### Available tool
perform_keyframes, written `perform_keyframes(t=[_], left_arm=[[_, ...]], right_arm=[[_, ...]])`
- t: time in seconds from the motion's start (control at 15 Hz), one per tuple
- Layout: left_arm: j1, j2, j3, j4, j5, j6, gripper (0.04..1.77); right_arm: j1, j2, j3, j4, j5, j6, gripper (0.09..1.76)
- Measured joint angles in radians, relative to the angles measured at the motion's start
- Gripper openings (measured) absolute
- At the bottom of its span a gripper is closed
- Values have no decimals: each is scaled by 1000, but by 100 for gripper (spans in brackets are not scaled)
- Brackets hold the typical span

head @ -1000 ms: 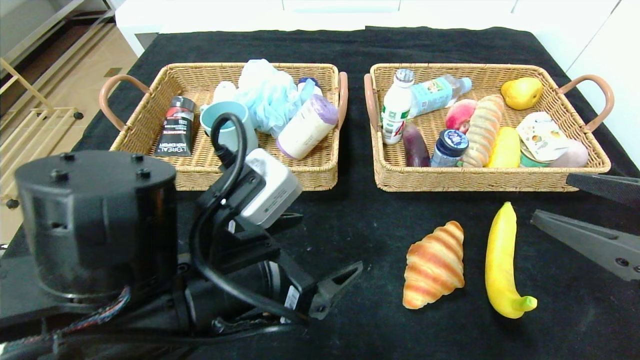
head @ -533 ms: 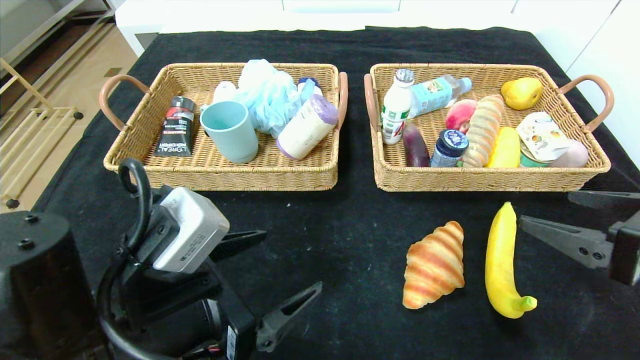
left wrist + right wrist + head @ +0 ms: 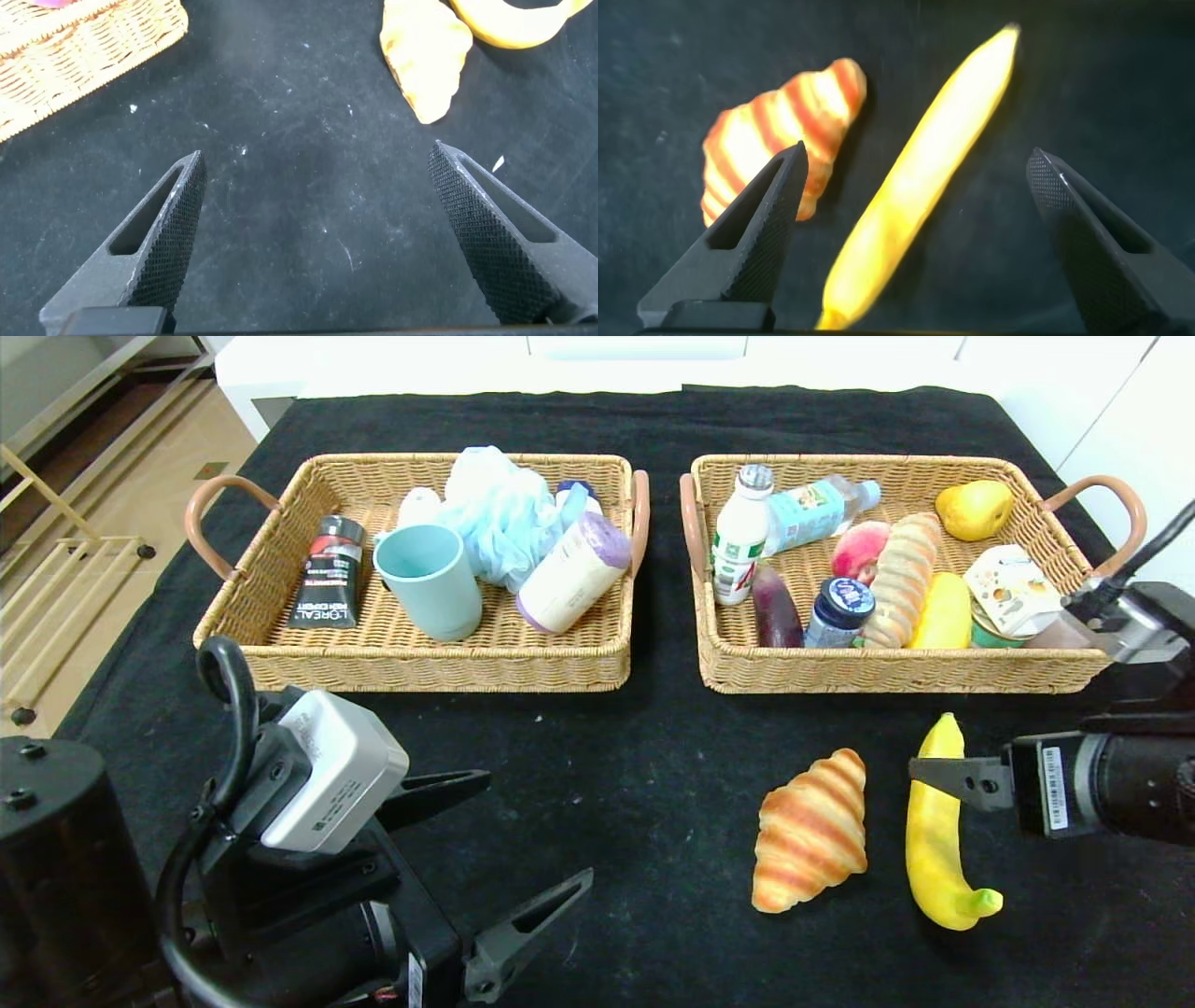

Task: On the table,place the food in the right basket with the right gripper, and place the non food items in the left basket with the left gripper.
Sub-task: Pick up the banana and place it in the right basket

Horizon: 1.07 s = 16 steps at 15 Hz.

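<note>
Right hand (image 3: 943, 775), spread wide and gripping nothing, hangs over the banana (image 3: 936, 826) lying on the table (image 3: 653, 784) beside the croissant (image 3: 810, 829); it looks light, smooth and likely slippery, best pinched across its middle, while the left hand (image 3: 509, 868) idles open.

Head view: from high at the near edge of the table (image 3: 653, 420), facing forward and down, taking in both baskets and both arms. Left wrist view: close above the cloth near the near edge, looking out between the open left gripper (image 3: 318, 233) toward the croissant (image 3: 422, 56) and banana (image 3: 509, 23). Right wrist view: close, straight down between the open right gripper (image 3: 915, 233) onto the same croissant (image 3: 780, 135) and banana (image 3: 920, 177). Shared by all three: croissant (image 3: 810, 829) and banana (image 3: 938, 831).
</note>
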<state>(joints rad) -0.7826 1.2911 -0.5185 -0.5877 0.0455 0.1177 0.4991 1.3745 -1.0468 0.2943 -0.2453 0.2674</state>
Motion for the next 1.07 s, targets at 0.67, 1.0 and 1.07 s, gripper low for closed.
perform_keyframes(t=[0.67, 1.0, 1.07], left_arm=[[0, 14, 6, -5, 3, 0, 172], [-1, 21, 8, -6, 3, 0, 172], [-1, 21, 8, -5, 3, 1, 172]], right_arm=[[-103, 179, -79, 23, 0, 22, 171], [-118, 220, -79, 20, 3, 22, 171], [-119, 224, -79, 19, 3, 23, 171]])
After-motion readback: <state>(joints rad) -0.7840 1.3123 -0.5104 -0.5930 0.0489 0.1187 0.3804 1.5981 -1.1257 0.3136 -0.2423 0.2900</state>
